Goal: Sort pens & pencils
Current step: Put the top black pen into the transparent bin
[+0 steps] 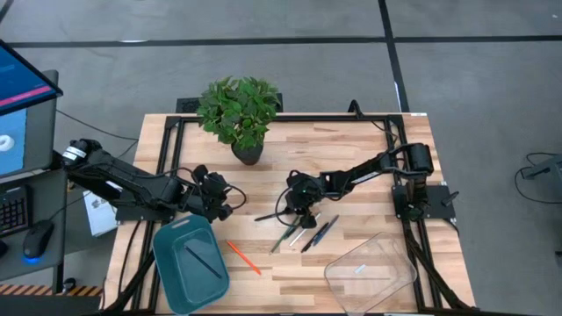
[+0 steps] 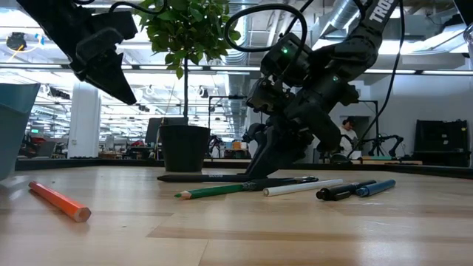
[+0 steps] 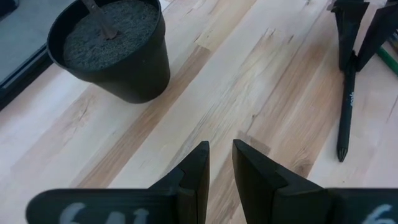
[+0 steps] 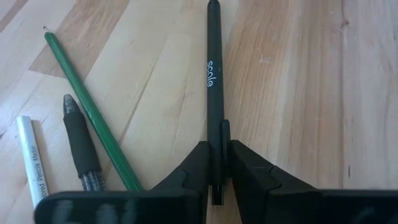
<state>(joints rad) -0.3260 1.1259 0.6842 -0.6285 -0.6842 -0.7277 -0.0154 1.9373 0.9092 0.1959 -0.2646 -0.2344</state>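
Black, slim and matte: a black pen [image 4: 214, 81] with small white lettering on the barrel, lying flat on the wooden table [image 1: 351, 149], its clip end pinched between the fingertips of the right gripper [image 4: 217, 163], barrel stretching straight ahead of the fingers. Jaws narrowed onto it, tips down at the table surface.

Just beside the right gripper [image 1: 300, 200], a loose fan of other sticks: a green pencil [image 4: 90, 109], sharpened tip pointing away, running diagonally next to the held pen; a dark grey pen [image 4: 81, 146] with a rubbery grip close against it; a white pencil [image 4: 30, 158] with printed text farther out on the same side. Seen level across the table beyond these, a second black pen [image 2: 341, 191] and a blue pen [image 2: 375, 188], touching or nearly so.

Well apart from the right gripper, nearer the left one: an orange pencil [image 1: 243, 257] alone on bare wood, beside a teal tray [image 1: 167, 268] with one dark stick [image 1: 203, 262] already inside. Clear tray [image 1: 338, 272] with one small whitish piece [image 1: 359, 269] in it, near the table edge on the right gripper's side.

Left gripper [image 3: 220, 163] raised above the table, fingers apart by a narrow gap, nothing between them, near a black plant pot [image 3: 112, 53].
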